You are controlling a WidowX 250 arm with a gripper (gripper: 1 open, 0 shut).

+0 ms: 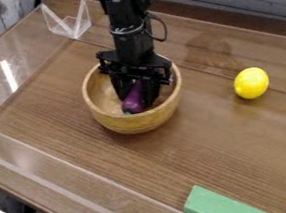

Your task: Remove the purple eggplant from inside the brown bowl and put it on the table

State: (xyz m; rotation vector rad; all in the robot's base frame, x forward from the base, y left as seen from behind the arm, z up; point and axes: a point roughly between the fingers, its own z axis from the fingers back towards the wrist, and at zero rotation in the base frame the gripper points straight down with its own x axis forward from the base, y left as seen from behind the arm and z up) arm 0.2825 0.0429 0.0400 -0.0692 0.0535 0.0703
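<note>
The brown bowl (111,118) sits on the table (234,155) left of centre. Inside it lies the purple eggplant (133,102), partly covered by the black fingers. My gripper (136,93) reaches straight down into the bowl from the black arm above and is shut on the eggplant. Whether the eggplant still rests on the bowl's bottom is hidden by the bowl wall.
A round yellow lemon (251,83) lies on the table to the right of the bowl. A flat green block (230,206) lies near the front edge. Clear acrylic walls (6,73) edge the tabletop.
</note>
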